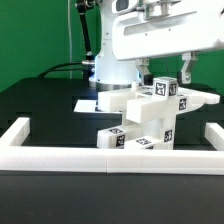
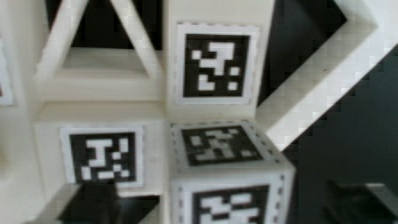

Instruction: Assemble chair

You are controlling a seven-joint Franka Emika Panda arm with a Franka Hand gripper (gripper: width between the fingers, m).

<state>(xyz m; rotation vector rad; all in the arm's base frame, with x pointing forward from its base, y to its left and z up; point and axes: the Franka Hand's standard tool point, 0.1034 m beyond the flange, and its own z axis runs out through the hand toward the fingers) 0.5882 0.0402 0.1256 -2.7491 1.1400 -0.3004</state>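
chair (image 1: pixel 150 118) on table (image 1: pixel 40 105), barrier wall (image 1: pixel 110 156) in front, fingers (image 1: pixel 184 68) just above it

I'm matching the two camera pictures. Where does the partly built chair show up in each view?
Exterior view: the chair stands in the middle of the picture, behind the low white barrier wall and under the gripper.
Wrist view: the chair fills nearly the whole picture, seen close up.
Shared landmark: the black-and-white square marker tags on its white pieces.

glossy white robot arm (image 1: pixel 120 55) with a boxy white wrist housing (image 1: pixel 160 35), dark joints and black cables (image 1: pixel 60 68).
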